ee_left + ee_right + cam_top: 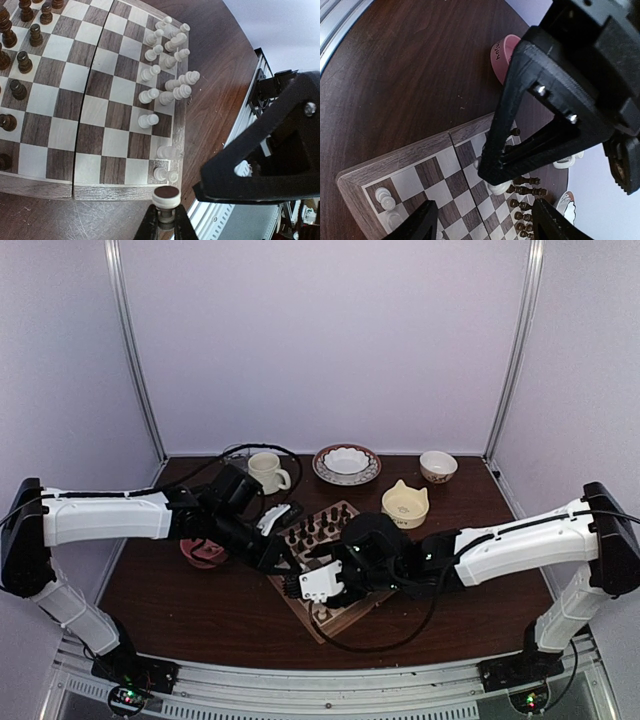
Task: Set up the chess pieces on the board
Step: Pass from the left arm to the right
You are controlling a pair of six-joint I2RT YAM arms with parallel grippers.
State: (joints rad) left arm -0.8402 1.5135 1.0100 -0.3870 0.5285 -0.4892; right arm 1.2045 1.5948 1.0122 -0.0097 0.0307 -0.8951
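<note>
Dark wooden table point(200, 610) between pale walls point(330, 340), the board point(340, 620) askew at its centre. Pinched base-up in the left gripper point(166, 214), jaws narrowed onto its stem: one cream piece point(166, 196), hanging just over the board's left rim by the near-left corner. Just right of it, the other chess pieces point(167, 75), crowded along the near and far rows. Probably a handover to the right gripper. Right gripper point(485, 212) spread wide, holding nothing, just beside. Grip plain only from the left wrist; the other jaws' spread only from the right wrist.
</note>
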